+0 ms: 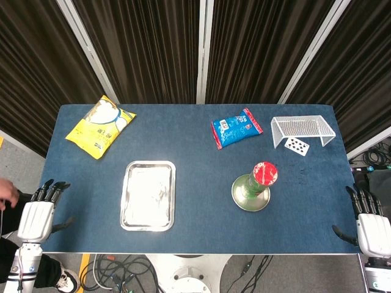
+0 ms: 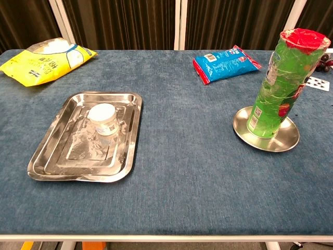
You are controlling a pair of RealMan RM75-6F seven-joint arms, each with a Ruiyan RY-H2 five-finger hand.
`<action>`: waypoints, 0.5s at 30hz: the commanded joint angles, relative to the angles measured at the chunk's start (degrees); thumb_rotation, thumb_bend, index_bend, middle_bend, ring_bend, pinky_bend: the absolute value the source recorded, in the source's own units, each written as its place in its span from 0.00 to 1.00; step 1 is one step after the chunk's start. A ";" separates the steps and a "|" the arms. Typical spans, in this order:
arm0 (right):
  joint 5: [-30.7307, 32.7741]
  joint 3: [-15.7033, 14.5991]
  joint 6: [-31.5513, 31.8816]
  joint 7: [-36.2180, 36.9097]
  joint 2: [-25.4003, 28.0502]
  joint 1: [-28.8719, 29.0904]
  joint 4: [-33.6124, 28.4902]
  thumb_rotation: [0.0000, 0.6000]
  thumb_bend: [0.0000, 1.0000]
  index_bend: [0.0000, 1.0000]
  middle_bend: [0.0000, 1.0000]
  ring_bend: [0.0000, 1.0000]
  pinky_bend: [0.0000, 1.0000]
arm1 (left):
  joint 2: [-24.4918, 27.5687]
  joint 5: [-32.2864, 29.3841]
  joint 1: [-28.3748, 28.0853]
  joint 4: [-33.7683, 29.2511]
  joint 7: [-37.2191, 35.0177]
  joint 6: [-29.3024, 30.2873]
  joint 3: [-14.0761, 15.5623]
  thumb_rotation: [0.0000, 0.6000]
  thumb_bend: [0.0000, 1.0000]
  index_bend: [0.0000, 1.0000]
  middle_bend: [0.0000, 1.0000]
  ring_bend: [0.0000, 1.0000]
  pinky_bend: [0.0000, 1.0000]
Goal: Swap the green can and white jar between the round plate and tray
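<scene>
The green can (image 2: 281, 83) stands upright on the round plate (image 2: 244, 130), its red lid on top, and the white jar (image 2: 103, 118) sits inside the tray (image 2: 130, 151), toward the far part of it. So each thing is in its starting place, and the swap seems not yet begun.

A wire rack is the thing nearest to the fingers of the right hand (image 1: 370, 224), but well apart from them; the jar and tray lie closer to the left hand (image 1: 40, 212), also well apart. Both hands rest at the table (image 1: 201, 146) edges, holding nothing, fingers straight and slightly apart.

Toward the far edge of the table lie a yellow bag (image 1: 100, 126), a blue packet (image 1: 235, 127) and the wire rack (image 1: 302, 129).
</scene>
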 commanded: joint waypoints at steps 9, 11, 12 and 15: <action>-1.37 0.68 0.79 -0.31 0.85 0.74 -1.80 1.00 0.09 0.00 0.00 0.00 0.00 | -0.04 0.21 -0.11 -0.04 -0.25 -0.13 0.16 1.00 0.09 0.18 0.17 0.08 0.20; -2.23 0.92 0.84 -1.14 1.70 1.30 -3.42 1.00 0.09 0.00 0.00 0.00 0.00 | -0.02 0.08 -0.33 -0.05 -0.42 -0.45 0.03 1.00 0.09 0.18 0.17 0.08 0.20; -2.64 1.04 0.71 -1.58 2.16 1.65 -4.29 1.00 0.08 0.00 0.00 0.00 0.00 | -0.01 0.09 -0.43 -0.06 -0.50 -0.58 0.00 1.00 0.09 0.18 0.17 0.08 0.20; -4.41 1.49 -0.60 -3.35 4.07 3.49 -7.74 1.00 0.08 0.00 0.00 0.00 0.00 | 0.01 0.24 -0.63 0.02 -0.77 -0.85 0.08 1.00 0.09 0.18 0.17 0.08 0.20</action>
